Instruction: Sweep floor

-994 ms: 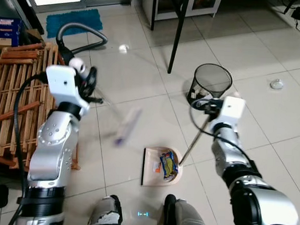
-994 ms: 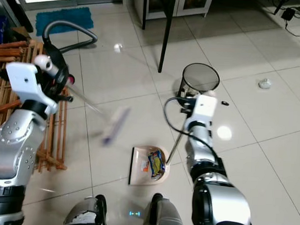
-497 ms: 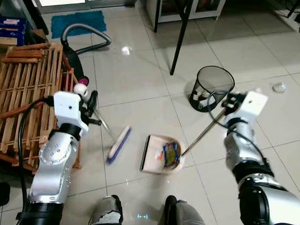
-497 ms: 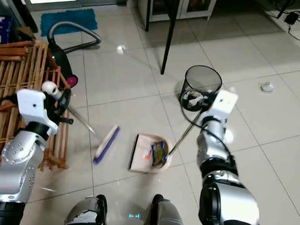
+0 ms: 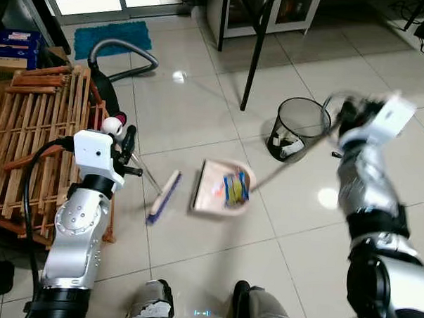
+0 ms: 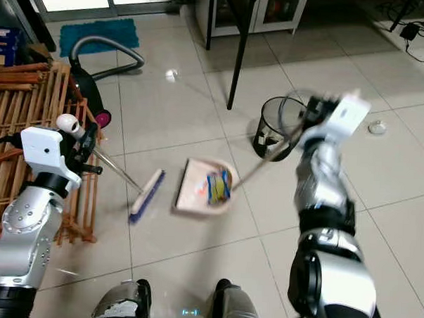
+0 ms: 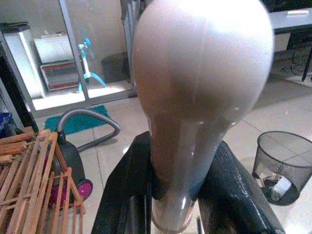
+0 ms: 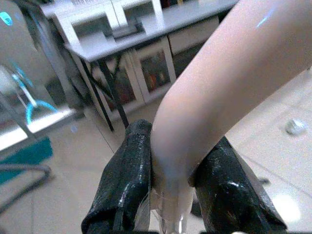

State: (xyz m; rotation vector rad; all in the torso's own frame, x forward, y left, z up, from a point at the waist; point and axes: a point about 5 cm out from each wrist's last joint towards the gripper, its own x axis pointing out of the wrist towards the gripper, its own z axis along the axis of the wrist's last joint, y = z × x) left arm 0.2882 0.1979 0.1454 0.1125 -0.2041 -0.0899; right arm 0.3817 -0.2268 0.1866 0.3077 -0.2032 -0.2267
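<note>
Right end effector [image 8: 168, 195], clamped on the dustpan [image 5: 223, 188] handle, has lifted the loaded pan toward the bin [image 5: 298, 127]; left [image 7: 178, 195] grips the broom [image 5: 163, 197].

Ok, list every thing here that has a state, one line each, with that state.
Left tool: shut on the broom handle.
Right tool: shut on the dustpan handle.
White broom with purple bristles: head down on the tiled floor, handle slanted.
Pale pink dustpan: tilted, holding colourful wrappers, blurred.
Black wire-mesh wastebasket: upright, open, some litter inside.
Black and magenta vacuum cleaner: parked, hose looped on the floor.
</note>
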